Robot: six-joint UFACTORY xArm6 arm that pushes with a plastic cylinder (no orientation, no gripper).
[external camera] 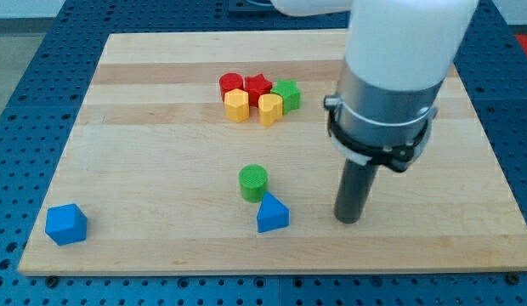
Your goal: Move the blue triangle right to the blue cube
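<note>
We see the wooden desk (161,246) filling most of the view, with a blue perforated surface around it. Our arm (391,76) comes down from the view's top right as a big white and grey body, and it ends in a dark rod; we have no pincer here, so nothing is clenched or grasped. My tip (348,220) rests on the desk near the view's bottom, to the right of the blue triangle (272,213) and apart from it, not touching. The blue cube (66,224) sits far at the view's lower left corner, well apart from the triangle. The green cylinder (253,182) stands just above the triangle, almost touching it. Near the view's top there is a tight cluster: a red cylinder (231,83), a red star (257,86), a green block (286,94), a yellow hexagon block (237,105) and a yellow heart (269,109)
</note>
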